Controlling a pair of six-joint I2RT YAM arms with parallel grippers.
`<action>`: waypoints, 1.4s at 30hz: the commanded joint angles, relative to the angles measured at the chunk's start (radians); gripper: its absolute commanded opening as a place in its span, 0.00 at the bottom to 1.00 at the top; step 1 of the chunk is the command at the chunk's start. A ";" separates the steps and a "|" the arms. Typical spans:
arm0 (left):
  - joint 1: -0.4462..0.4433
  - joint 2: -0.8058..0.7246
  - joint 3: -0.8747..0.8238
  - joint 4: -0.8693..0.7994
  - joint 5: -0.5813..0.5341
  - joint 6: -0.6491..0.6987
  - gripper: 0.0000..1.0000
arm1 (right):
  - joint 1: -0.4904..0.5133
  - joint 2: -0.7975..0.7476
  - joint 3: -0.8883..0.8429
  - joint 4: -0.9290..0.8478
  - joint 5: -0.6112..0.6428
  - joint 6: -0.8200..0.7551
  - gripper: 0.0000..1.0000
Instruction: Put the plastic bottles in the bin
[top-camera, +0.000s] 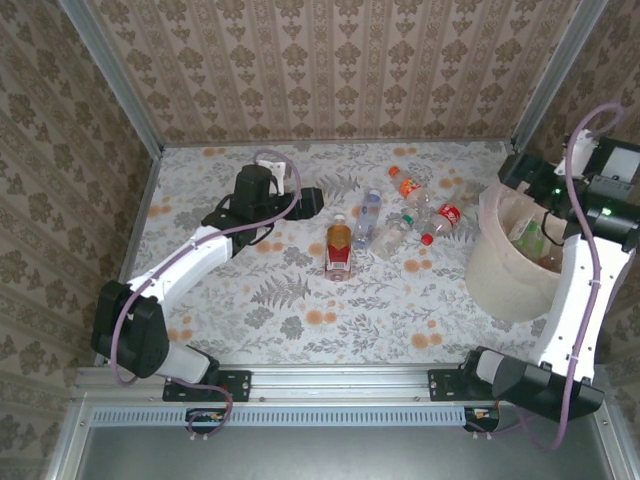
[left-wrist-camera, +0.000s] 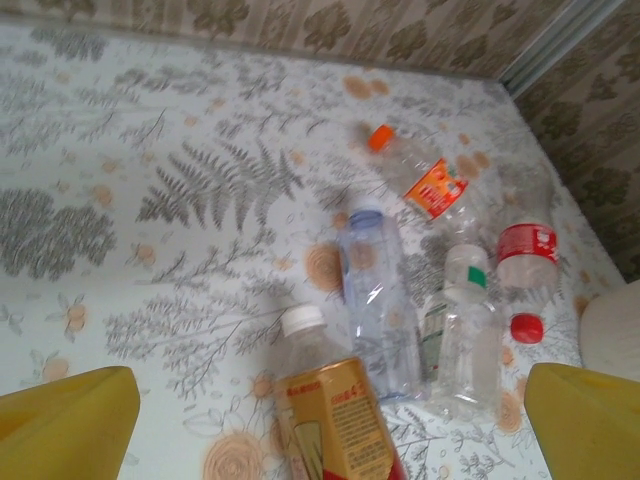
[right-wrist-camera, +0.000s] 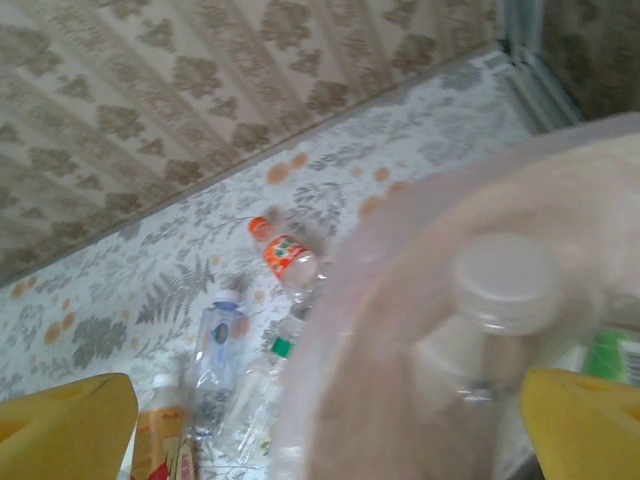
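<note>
Plastic bottles (top-camera: 392, 233) lie clustered on the tabletop (top-camera: 260, 320), just right of the left claw (top-camera: 312, 200), which is spread and empty. Packed so close, a grab could send neighbours rolling. Rightward, the bin (top-camera: 500, 280) holds some; the right claw (right-wrist-camera: 328, 395) above it looks released.

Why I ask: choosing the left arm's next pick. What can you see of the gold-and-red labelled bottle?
The gold-and-red labelled bottle is clear plastic with a white cap and a label that is gold near the cap, then red. It looks uncrushed and lies on its side on the floral table, cap pointing away from the arm bases. A blue-capped bottle lies close beside it; contact is unclear.
</note>
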 joint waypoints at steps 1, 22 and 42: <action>0.003 0.039 0.039 -0.092 -0.045 -0.063 1.00 | 0.081 -0.038 -0.042 0.141 0.040 0.092 1.00; -0.146 0.202 0.203 -0.444 -0.051 -0.177 1.00 | 0.673 -0.033 -0.188 0.449 0.189 0.157 1.00; -0.304 0.463 0.432 -0.767 -0.044 -0.039 1.00 | 0.748 -0.039 -0.259 0.435 0.327 0.117 1.00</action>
